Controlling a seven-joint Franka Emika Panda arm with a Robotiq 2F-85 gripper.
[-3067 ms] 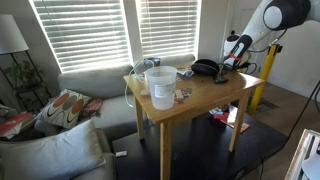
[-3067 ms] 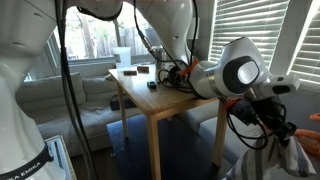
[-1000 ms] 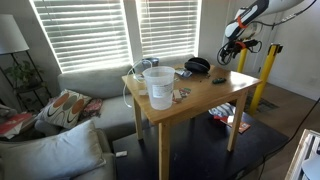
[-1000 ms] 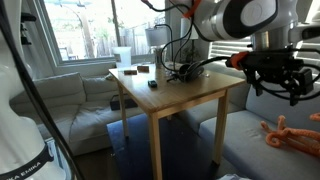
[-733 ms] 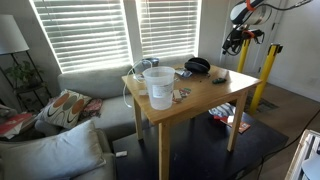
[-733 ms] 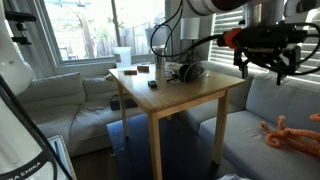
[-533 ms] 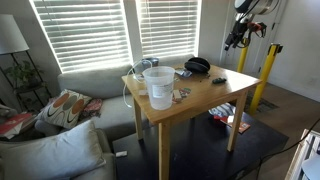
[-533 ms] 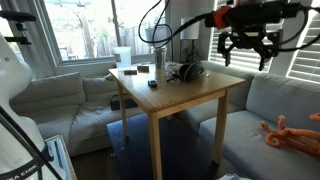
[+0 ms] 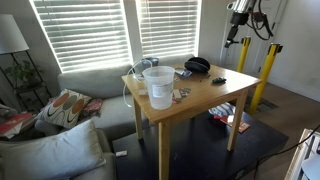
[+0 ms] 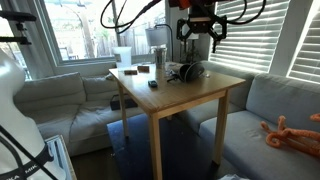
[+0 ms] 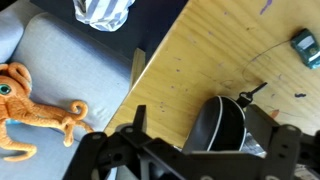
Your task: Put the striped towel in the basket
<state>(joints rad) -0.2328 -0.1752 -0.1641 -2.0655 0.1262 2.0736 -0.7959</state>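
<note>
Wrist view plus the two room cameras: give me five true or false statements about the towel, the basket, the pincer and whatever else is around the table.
1. The striped towel is inside the basket. False: in the wrist view the striped towel lies off the table, beyond its edge.
2. The pincer is open and holds nothing. True: the pincer hangs above the table with its jaws spread.
3. The orange octopus toy lies on the table. False: the orange octopus toy lies on the grey couch.
4. The black case lies on the table. True: the black case rests on the wood.
5. The basket stands on the floor. False: the basket stands on the table.
</note>
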